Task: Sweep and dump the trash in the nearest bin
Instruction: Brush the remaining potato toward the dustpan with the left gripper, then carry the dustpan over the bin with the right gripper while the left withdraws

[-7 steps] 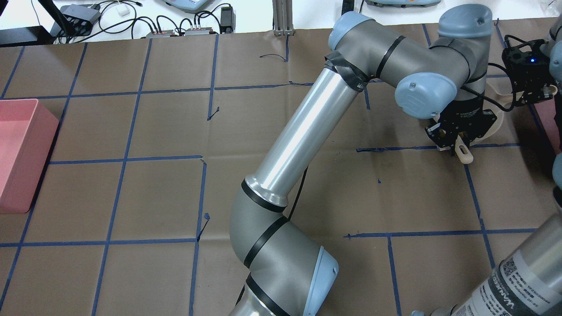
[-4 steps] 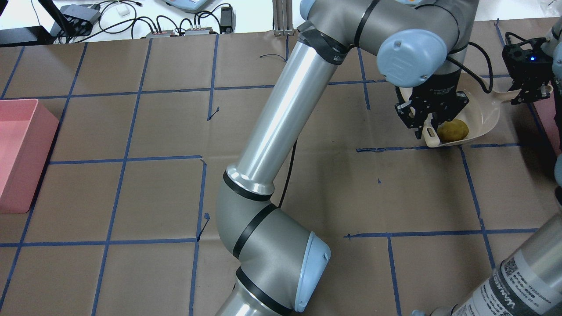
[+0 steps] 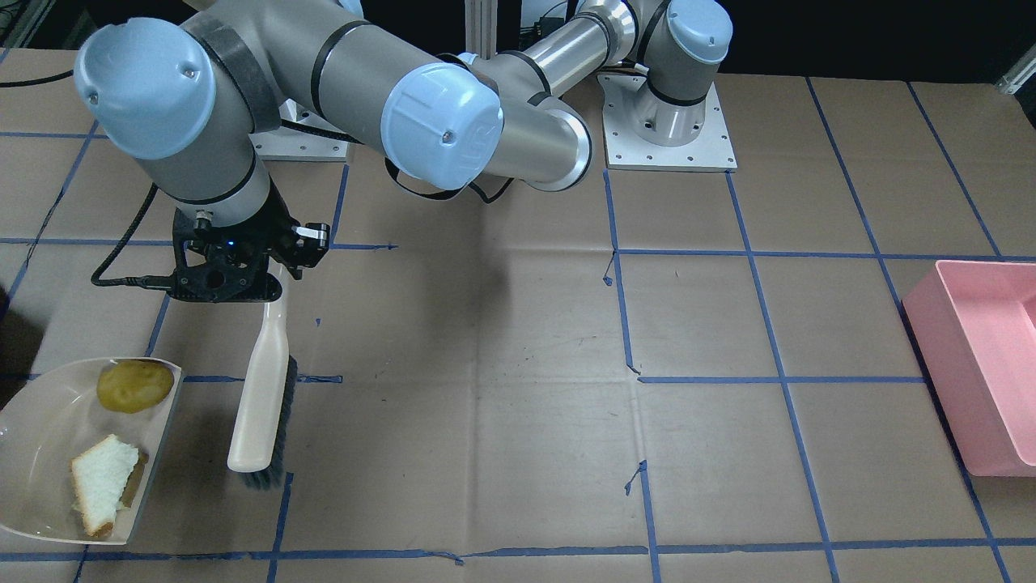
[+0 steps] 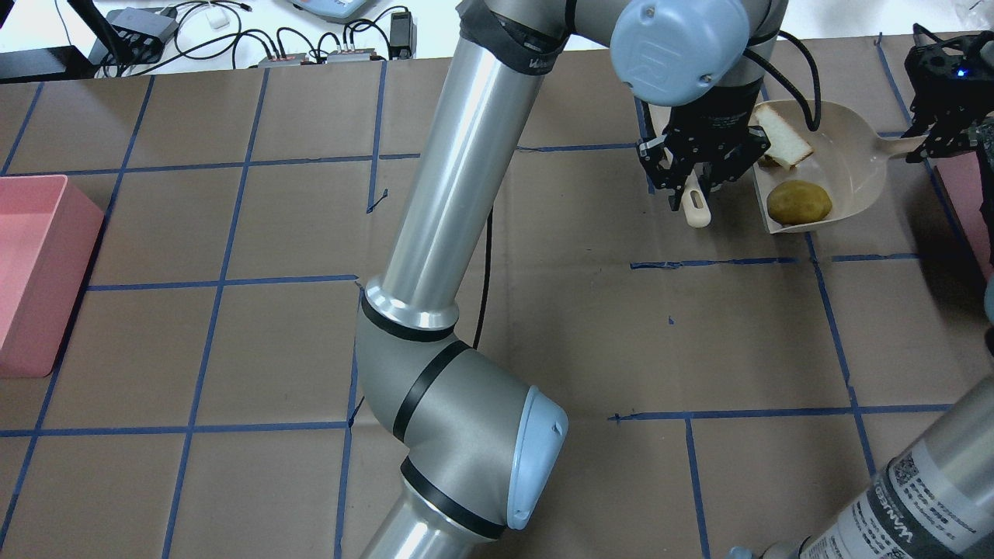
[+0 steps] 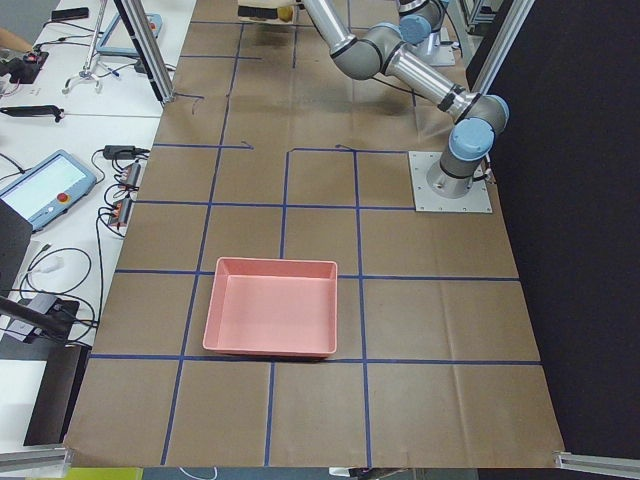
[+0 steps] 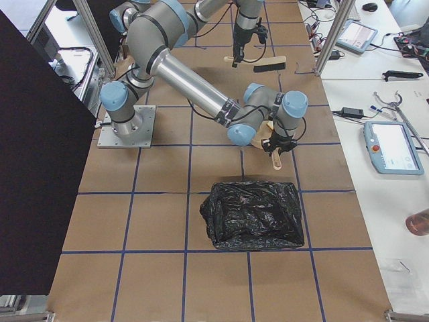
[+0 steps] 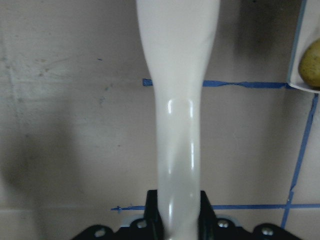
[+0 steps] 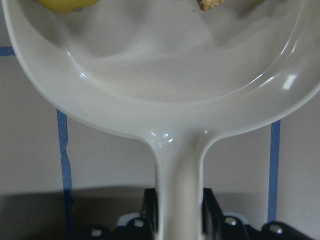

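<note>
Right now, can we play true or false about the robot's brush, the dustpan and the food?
1. The potato is in the dustpan. True.
2. The brush lies loose, with nothing holding it. False: the left gripper grips its handle.
3. The bread is in the pink bin. False: the bread is in the dustpan, and the pink bin is empty.
4. The right gripper holds the dustpan's handle. True.

Left arm (image 4: 458, 163): brushed silver tubes, grey joints banded in black rings, pale blue round caps (image 3: 441, 129), black cable (image 3: 121, 282) at the wrist, black left gripper (image 4: 693, 185). Right arm's tube (image 4: 959, 427) bears a white label (image 4: 893, 508), seemingly with a QR code.
</note>
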You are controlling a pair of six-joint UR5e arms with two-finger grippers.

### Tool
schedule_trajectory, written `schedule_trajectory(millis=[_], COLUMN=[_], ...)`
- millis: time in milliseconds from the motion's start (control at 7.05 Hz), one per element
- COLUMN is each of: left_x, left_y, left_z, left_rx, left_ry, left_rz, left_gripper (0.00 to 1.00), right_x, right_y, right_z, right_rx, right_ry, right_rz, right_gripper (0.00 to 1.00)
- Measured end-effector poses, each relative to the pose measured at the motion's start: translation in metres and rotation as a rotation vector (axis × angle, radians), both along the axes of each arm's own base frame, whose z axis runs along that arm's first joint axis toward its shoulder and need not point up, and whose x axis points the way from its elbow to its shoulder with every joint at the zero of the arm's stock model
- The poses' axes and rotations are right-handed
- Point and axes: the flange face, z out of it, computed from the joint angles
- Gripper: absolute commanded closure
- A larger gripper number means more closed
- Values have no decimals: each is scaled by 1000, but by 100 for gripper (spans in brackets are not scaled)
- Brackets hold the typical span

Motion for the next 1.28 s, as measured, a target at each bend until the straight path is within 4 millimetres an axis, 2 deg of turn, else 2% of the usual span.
schedule_trajectory(millis=[425,709,993,1276], left_x=[29,44,67,73], left_y=[7,5,-9,-27], left_z=[10,11,29,45], left_rx=[-54,-61,-20,60], left_ry=[-11,-5,-14,-52], left_rz=[11,13,-29,-86], left_gripper=[94,94,95,95], right_x=[-32,-35,-38,-46], right_y=[11,10,5,4], right_z=[10,29,57,74], right_rx=[-6,4,22,23], right_ry=[-33,-80,-112,-107], right_rz=[-15,-17,-13,12], right_gripper=[98,98,98,98])
